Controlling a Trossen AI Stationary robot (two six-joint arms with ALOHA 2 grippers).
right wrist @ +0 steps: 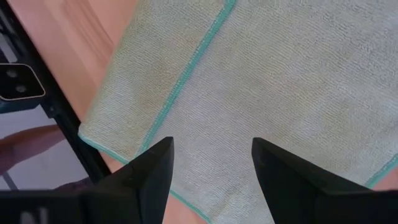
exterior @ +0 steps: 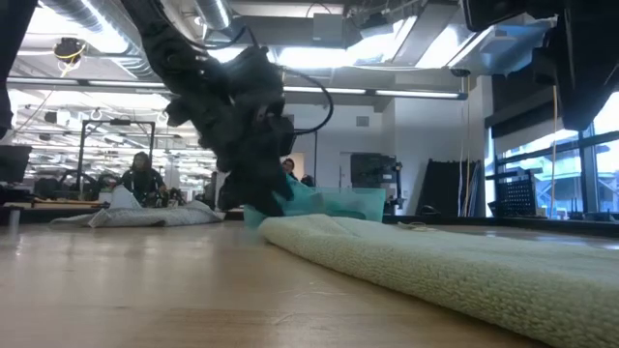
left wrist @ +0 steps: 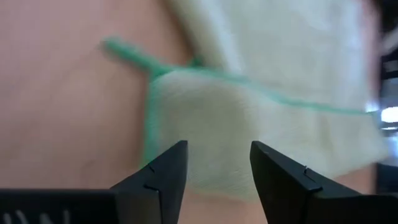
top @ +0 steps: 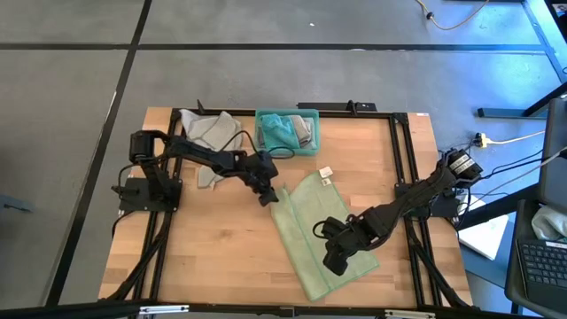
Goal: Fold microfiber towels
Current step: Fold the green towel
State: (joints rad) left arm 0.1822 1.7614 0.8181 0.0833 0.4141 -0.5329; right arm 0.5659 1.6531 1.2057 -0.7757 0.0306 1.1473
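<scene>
A pale green microfiber towel (top: 317, 230) lies folded in a long strip on the table's middle, running from the far side to the near edge, with a small white tag (top: 325, 175) at its far end. It also shows in the low view (exterior: 435, 266). My left gripper (top: 268, 195) is open and low over the towel's far left corner (left wrist: 186, 93), fingers pointing down. My right gripper (top: 335, 259) is open above the towel's near part (right wrist: 261, 74), where a teal-stitched edge of the upper layer (right wrist: 186, 74) runs across the lower one. My left gripper stands with its open fingers (left wrist: 165, 174) on either side of the towel's far left corner; I cannot tell whether they touch the cloth. My right gripper touches nothing.
A rigid teal bin (top: 286, 131) with cloths inside stands at the far middle of the table. A light grey towel (top: 208, 133) lies crumpled to its left, under the left arm. Bare wood lies left of the green towel and at the far right.
</scene>
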